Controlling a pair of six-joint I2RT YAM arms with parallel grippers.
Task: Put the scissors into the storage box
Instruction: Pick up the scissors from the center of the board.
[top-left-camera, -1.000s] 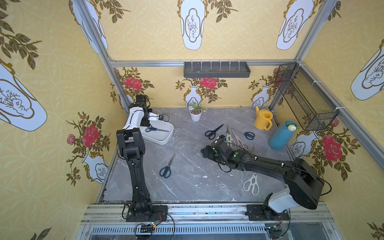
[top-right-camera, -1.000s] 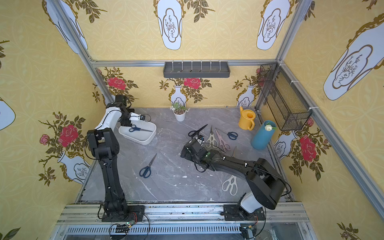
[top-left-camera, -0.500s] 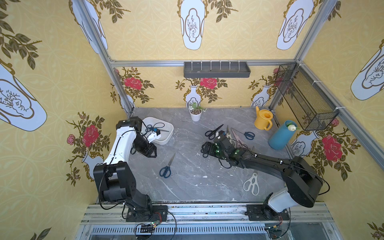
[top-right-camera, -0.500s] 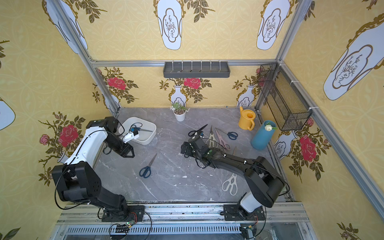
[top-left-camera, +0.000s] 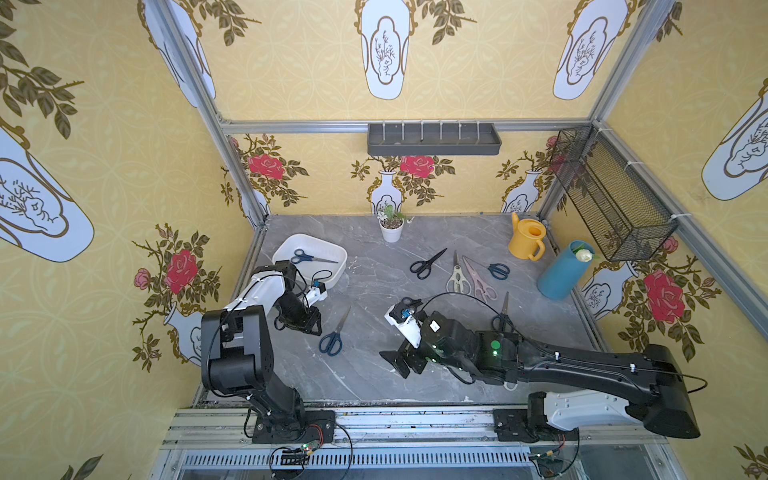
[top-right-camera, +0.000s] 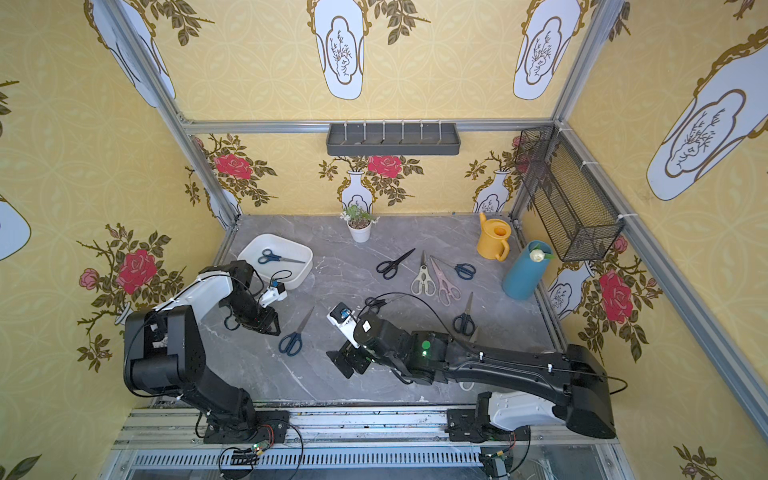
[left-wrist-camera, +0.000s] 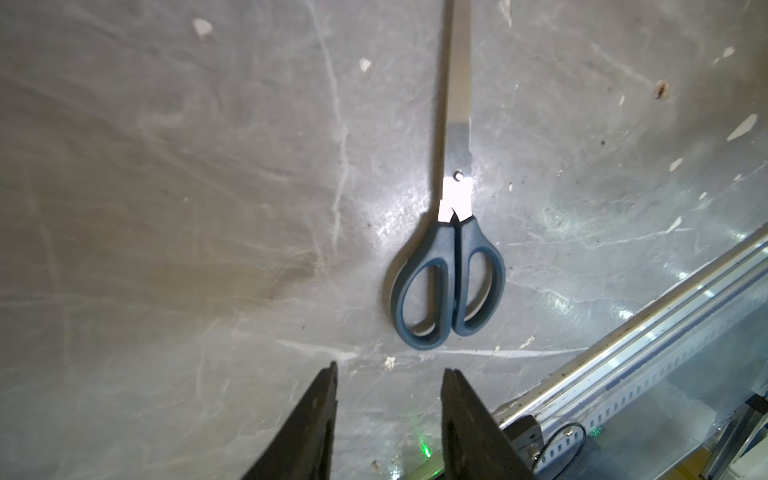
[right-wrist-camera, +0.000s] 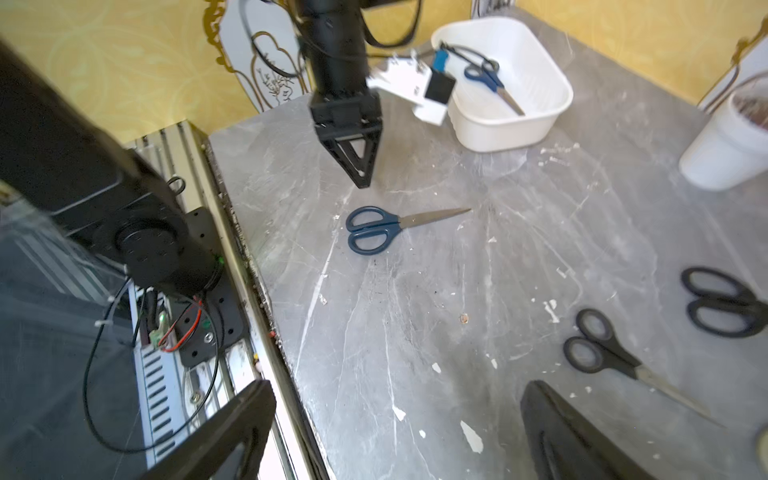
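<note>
Left pincer (left-wrist-camera: 388, 370) is hanging half open and empty, just beside the navy scissors (left-wrist-camera: 451, 266) lying on the counter (left-wrist-camera: 166, 208). The storage box (top-left-camera: 337, 272) is sitting far left, holding a blue pair (top-left-camera: 309, 258). Right pincer (right-wrist-camera: 399, 384) is gaping wide, gripping nothing.

Scissors pair (top-left-camera: 311, 258) in storage box (top-left-camera: 336, 275), loose pair (top-left-camera: 336, 329) on table (top-left-camera: 365, 374) before it

Navy scissors (left-wrist-camera: 453, 249) flat on grey table (left-wrist-camera: 187, 208), blades shut, handles toward left gripper (left-wrist-camera: 391, 368); jaws apart, nothing between, tips apparently off surface.
</note>
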